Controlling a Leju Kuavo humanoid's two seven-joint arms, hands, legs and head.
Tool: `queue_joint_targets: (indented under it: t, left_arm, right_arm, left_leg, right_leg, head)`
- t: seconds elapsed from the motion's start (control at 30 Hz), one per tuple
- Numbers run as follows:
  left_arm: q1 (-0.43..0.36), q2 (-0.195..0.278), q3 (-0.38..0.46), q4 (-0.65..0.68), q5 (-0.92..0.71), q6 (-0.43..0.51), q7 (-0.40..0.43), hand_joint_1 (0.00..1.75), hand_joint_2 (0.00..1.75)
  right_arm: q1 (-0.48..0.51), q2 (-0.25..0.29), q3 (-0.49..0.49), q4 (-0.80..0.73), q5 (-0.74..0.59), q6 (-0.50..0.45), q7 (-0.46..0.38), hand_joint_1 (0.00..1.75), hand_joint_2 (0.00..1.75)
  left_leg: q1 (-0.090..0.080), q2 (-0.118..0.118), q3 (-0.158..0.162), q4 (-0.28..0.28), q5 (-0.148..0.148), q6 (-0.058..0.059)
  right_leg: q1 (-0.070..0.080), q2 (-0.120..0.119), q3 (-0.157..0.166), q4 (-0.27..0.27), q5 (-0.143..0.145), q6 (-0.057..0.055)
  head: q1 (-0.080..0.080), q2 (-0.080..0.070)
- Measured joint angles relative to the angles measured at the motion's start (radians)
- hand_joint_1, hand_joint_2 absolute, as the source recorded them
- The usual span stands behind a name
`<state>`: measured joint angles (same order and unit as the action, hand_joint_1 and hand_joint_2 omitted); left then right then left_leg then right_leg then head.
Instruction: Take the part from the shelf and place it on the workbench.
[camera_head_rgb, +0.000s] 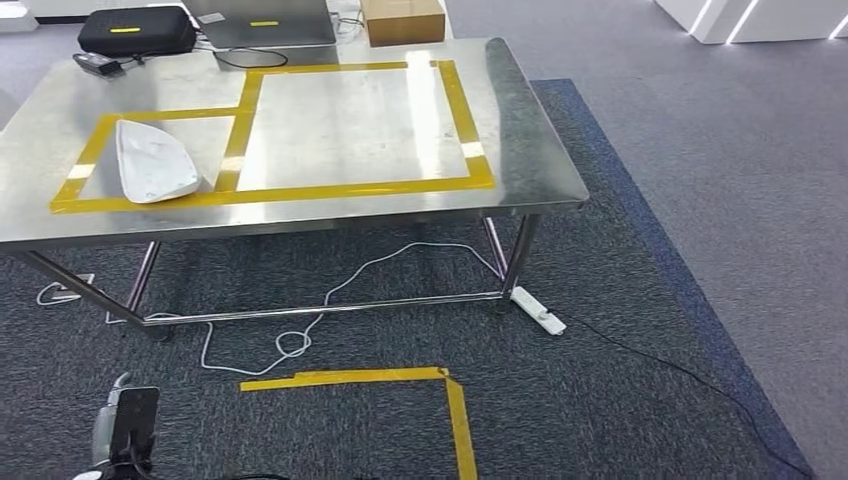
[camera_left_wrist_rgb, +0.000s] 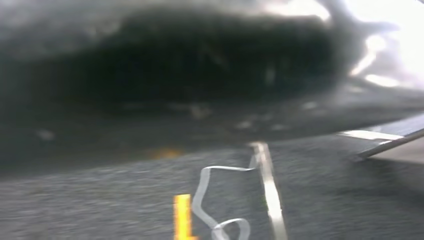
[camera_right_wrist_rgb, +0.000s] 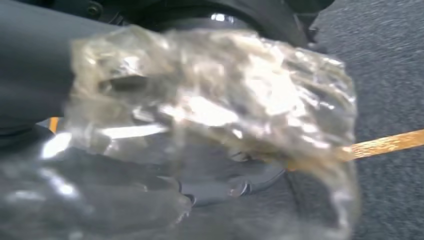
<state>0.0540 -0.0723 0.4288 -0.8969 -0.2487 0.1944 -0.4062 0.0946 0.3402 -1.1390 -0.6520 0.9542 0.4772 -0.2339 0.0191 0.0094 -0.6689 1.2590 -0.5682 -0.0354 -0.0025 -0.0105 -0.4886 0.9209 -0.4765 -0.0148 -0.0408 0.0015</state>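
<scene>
Crumpled clear plastic (camera_right_wrist_rgb: 215, 125) lies closest to the right wrist camera, apparently covering the right hand (camera_right_wrist_rgb: 30, 70), whose fingers the bag hides. Transport appears complete; the next move calls for backing away from the part on the steel workbench (camera_head_rgb: 520, 150) at 12 o'clock, inside the yellow tape frame (camera_head_rgb: 350, 190). The left hand's state cannot be told; its arm hangs toward the carpet (camera_left_wrist_rgb: 325, 200).
</scene>
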Motion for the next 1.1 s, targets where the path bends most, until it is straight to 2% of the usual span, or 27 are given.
queue_joint_targets:
  t: [0.03, 0.07, 0.1, 0.17, 0.2, 0.27, 0.3, 0.33, 0.37, 0.43, 0.47, 0.5, 0.53, 0.6, 0.63, 0.67, 0.7, 0.77, 0.8, 0.83, 0.87, 0.93, 0.97, 1.0, 1.03, 1.07, 1.1]
  left_arm:
    - [-0.003, 0.002, -0.002, 0.019, -0.002, 0.002, -0.001, 0.00, 0.00]
    - [-0.006, 0.004, -0.003, 0.037, -0.003, 0.003, -0.003, 0.00, 0.00]
    - [-0.011, 0.006, -0.006, 0.054, -0.003, 0.004, -0.005, 0.00, 0.00]
    - [-0.019, 0.009, -0.009, 0.086, -0.002, 0.005, -0.009, 0.00, 0.00]
    - [-0.023, 0.011, -0.010, 0.103, -0.002, 0.004, -0.009, 0.00, 0.00]
    - [-0.030, 0.013, -0.012, 0.139, -0.002, 0.001, -0.010, 0.00, 0.00]
    - [-0.034, 0.013, -0.012, 0.159, -0.001, 0.000, -0.011, 0.00, 0.00]
    - [-0.039, 0.013, -0.013, 0.178, -0.001, -0.001, -0.013, 0.00, 0.00]
    - [-0.045, 0.013, -0.013, 0.197, 0.000, -0.002, -0.016, 0.00, 0.00]
    - [-0.053, 0.013, -0.013, 0.231, 0.000, -0.004, -0.020, 0.00, 0.00]
    - [-0.056, 0.013, -0.013, 0.246, 0.000, -0.004, -0.021, 0.00, 0.00]
    - [-0.058, 0.014, -0.013, 0.258, 0.000, -0.005, -0.021, 0.00, 0.00]
    - [-0.061, 0.014, -0.013, 0.270, -0.001, -0.005, -0.021, 0.00, 0.00]
    - [-0.068, 0.014, -0.016, 0.293, -0.010, -0.003, -0.019, 0.00, 0.00]
    - [-0.071, 0.014, -0.020, 0.306, -0.017, 0.000, -0.018, 0.00, 0.00]
    - [-0.075, 0.013, -0.023, 0.319, -0.023, 0.004, -0.016, 0.00, 0.00]
    - [-0.078, 0.013, -0.026, 0.333, -0.027, 0.008, -0.014, 0.00, 0.00]
    - [-0.082, 0.014, -0.028, 0.357, -0.032, 0.013, -0.013, 0.00, 0.00]
    - [-0.082, 0.015, -0.029, 0.368, -0.033, 0.014, -0.012, 0.00, 0.00]
    - [-0.082, 0.015, -0.029, 0.377, -0.033, 0.015, -0.010, 0.00, 0.00]
    - [-0.082, 0.016, -0.030, 0.387, -0.034, 0.017, -0.008, 0.00, 0.00]
    - [-0.083, 0.019, -0.031, 0.409, -0.039, 0.027, -0.002, 0.00, 0.00]
    - [-0.085, 0.020, -0.032, 0.422, -0.043, 0.034, -0.001, 0.00, 0.00]
    - [-0.087, 0.022, -0.033, 0.436, -0.045, 0.040, -0.001, 0.00, 0.00]
    - [-0.088, 0.023, -0.035, 0.447, -0.047, 0.045, -0.001, 0.00, 0.00]
    - [-0.089, 0.024, -0.037, 0.457, -0.048, 0.049, -0.001, 0.00, 0.00]
    - [-0.090, 0.025, -0.039, 0.465, -0.050, 0.053, 0.000, 0.00, 0.00]
  right_arm:
    - [0.000, 0.001, -0.004, -0.001, 0.003, 0.001, 0.000, 0.00, 0.00]
    - [-0.001, 0.001, -0.008, -0.002, 0.004, 0.002, -0.001, 0.00, 0.00]
    - [-0.002, 0.001, -0.012, -0.003, 0.006, 0.002, -0.001, 0.00, 0.00]
    - [-0.006, 0.002, -0.020, -0.006, 0.010, 0.004, -0.003, 0.00, 0.00]
    - [-0.007, 0.003, -0.024, -0.008, 0.013, 0.004, -0.004, 0.00, 0.00]
    - [-0.008, 0.004, -0.033, -0.008, 0.020, 0.006, -0.006, 0.00, 0.00]
    - [-0.007, 0.004, -0.038, -0.009, 0.025, 0.007, -0.007, 0.00, 0.00]
    - [-0.007, 0.004, -0.044, -0.009, 0.030, 0.008, -0.008, 0.00, 0.00]
    - [-0.008, 0.004, -0.050, -0.009, 0.035, 0.009, -0.010, 0.00, 0.00]
    - [-0.013, 0.004, -0.059, -0.009, 0.042, 0.010, -0.014, 0.00, 0.00]
    - [-0.015, 0.004, -0.063, -0.009, 0.044, 0.010, -0.015, 0.00, 0.00]
    - [-0.017, 0.004, -0.067, -0.009, 0.045, 0.010, -0.016, 0.00, 0.00]
    - [-0.019, 0.004, -0.070, -0.009, 0.048, 0.010, -0.017, 0.00, 0.00]
    - [-0.023, 0.003, -0.076, -0.009, 0.057, 0.009, -0.019, 0.00, 0.00]
    - [-0.027, 0.003, -0.079, -0.009, 0.064, 0.008, -0.020, 0.00, 0.00]
    - [-0.032, 0.002, -0.081, -0.010, 0.070, 0.007, -0.022, 0.00, 0.00]
    - [-0.036, 0.002, -0.085, -0.010, 0.074, 0.006, -0.024, 0.00, 0.00]
    - [-0.039, 0.002, -0.092, -0.009, 0.078, 0.005, -0.026, 0.00, 0.00]
    - [-0.039, 0.002, -0.096, -0.008, 0.079, 0.005, -0.027, 0.00, 0.00]
    - [-0.038, 0.002, -0.098, -0.008, 0.080, 0.005, -0.027, 0.00, 0.00]
    - [-0.038, 0.002, -0.100, -0.008, 0.081, 0.004, -0.027, 0.00, 0.00]
    - [-0.039, 0.002, -0.104, -0.004, 0.086, 0.002, -0.029, 0.00, 0.00]
    - [-0.039, 0.002, -0.107, -0.001, 0.090, -0.001, -0.031, 0.00, 0.00]
    - [-0.040, 0.002, -0.111, 0.003, 0.093, -0.004, -0.033, 0.00, 0.00]
    - [-0.041, 0.002, -0.114, 0.006, 0.095, -0.007, -0.035, 0.00, 0.00]
    - [-0.041, 0.002, -0.117, 0.008, 0.097, -0.009, -0.036, 0.00, 0.00]
    - [-0.042, 0.002, -0.119, 0.010, 0.100, -0.009, -0.036, 0.00, 0.00]
  left_leg:
    - [0.006, 0.000, 0.028, -0.022, 0.027, -0.008]
    - [0.014, 0.000, 0.070, -0.077, 0.054, -0.017]
    - [0.019, -0.004, 0.114, -0.140, 0.064, -0.027]
    - [0.024, -0.014, 0.166, -0.231, 0.053, -0.025]
    - [0.021, -0.018, 0.168, -0.241, 0.041, -0.017]
    - [0.019, -0.016, 0.153, -0.239, 0.043, 0.009]
    - [0.018, -0.013, 0.143, -0.238, 0.050, 0.021]
    - [0.017, -0.010, 0.132, -0.238, 0.059, 0.033]
    - [0.014, -0.007, 0.118, -0.239, 0.070, 0.043]
    - [0.006, -0.002, 0.089, -0.238, 0.093, 0.055]
    - [0.001, 0.000, 0.074, -0.238, 0.105, 0.057]
    - [-0.004, 0.003, 0.059, -0.238, 0.117, 0.059]
    - [-0.009, 0.004, 0.045, -0.238, 0.129, 0.060]
    - [-0.016, 0.004, 0.022, -0.237, 0.153, 0.059]
    - [-0.018, 0.004, 0.014, -0.237, 0.165, 0.057]
    - [-0.019, 0.005, 0.011, -0.239, 0.177, 0.054]
    - [-0.017, 0.006, 0.010, -0.242, 0.189, 0.048]
    - [-0.014, 0.008, 0.008, -0.253, 0.211, 0.035]
    - [-0.013, 0.006, 0.003, -0.252, 0.203, 0.029]
    - [-0.012, 0.004, -0.003, -0.238, 0.173, 0.024]
    - [-0.011, 0.002, -0.012, -0.205, 0.123, 0.019]
    - [-0.009, 0.000, -0.027, -0.086, 0.012, 0.011]
    - [-0.009, 0.000, -0.028, -0.025, -0.011, 0.007]
    - [-0.008, 0.000, -0.020, 0.018, -0.006, 0.005]
    - [-0.008, 0.000, -0.001, 0.030, 0.021, 0.003]
    - [-0.007, 0.000, 0.034, 0.009, 0.054, 0.003]
    - [-0.006, -0.001, 0.086, -0.046, 0.070, 0.004]
  right_leg:
    - [-0.005, 0.001, -0.018, 0.013, 0.005, 0.005]
    - [-0.010, 0.002, -0.036, 0.028, 0.007, 0.011]
    - [-0.012, 0.003, -0.054, 0.045, 0.007, 0.018]
    - [-0.011, 0.007, -0.085, 0.076, 0.010, 0.032]
    - [-0.009, 0.009, -0.096, 0.086, 0.014, 0.039]
    - [-0.012, 0.011, -0.109, 0.095, 0.019, 0.049]
    - [-0.014, 0.011, -0.117, 0.106, 0.005, 0.052]
    - [-0.015, 0.011, -0.129, 0.133, -0.028, 0.055]
    - [-0.016, 0.010, -0.146, 0.180, -0.075, 0.057]
    - [-0.016, 0.010, -0.179, 0.309, -0.164, 0.058]
    - [-0.015, 0.010, -0.183, 0.359, -0.181, 0.057]
    - [-0.014, 0.010, -0.173, 0.379, -0.173, 0.052]
    - [-0.011, 0.010, -0.143, 0.363, -0.148, 0.045]
    - [0.002, 0.009, -0.036, 0.239, -0.102, 0.021]
    - [0.009, 0.008, 0.025, 0.152, -0.101, 0.009]
    - [0.015, 0.007, 0.069, 0.086, -0.109, 0.004]
    - [0.020, 0.007, 0.093, 0.043, -0.120, 0.001]
    - [0.021, 0.007, 0.087, 0.022, -0.105, 0.002]
    - [0.019, 0.005, 0.076, 0.019, -0.090, -0.002]
    - [0.017, 0.004, 0.062, 0.016, -0.073, -0.007]
    - [0.014, 0.002, 0.046, 0.013, -0.056, -0.011]
    - [0.014, 0.001, 0.010, 0.015, -0.027, -0.014]
    - [0.014, 0.000, -0.008, 0.018, -0.012, -0.013]
    - [0.014, -0.001, -0.028, 0.023, 0.002, -0.012]
    - [0.014, -0.001, -0.048, 0.031, 0.014, -0.009]
    - [0.013, -0.002, -0.069, 0.041, 0.025, -0.005]
    - [0.012, -0.002, -0.088, 0.052, 0.034, -0.001]
  head:
    - [0.000, 0.000]
    - [0.000, 0.000]
    - [-0.002, 0.000]
    - [-0.005, 0.000]
    - [-0.006, 0.000]
    - [-0.005, 0.000]
    - [-0.004, 0.000]
    - [-0.002, 0.000]
    - [0.000, 0.000]
    - [0.003, 0.000]
    - [0.003, 0.000]
    - [0.003, 0.000]
    - [0.003, 0.000]
    - [0.002, 0.000]
    - [0.003, 0.000]
    - [0.003, 0.000]
    - [0.004, 0.000]
    - [0.009, 0.000]
    - [0.011, 0.000]
    - [0.010, 0.000]
    - [0.008, 0.000]
    - [0.003, 0.000]
    - [0.002, 0.000]
    - [0.002, 0.000]
    - [0.001, 0.000]
    - [0.001, 0.000]
    - [0.000, 0.000]
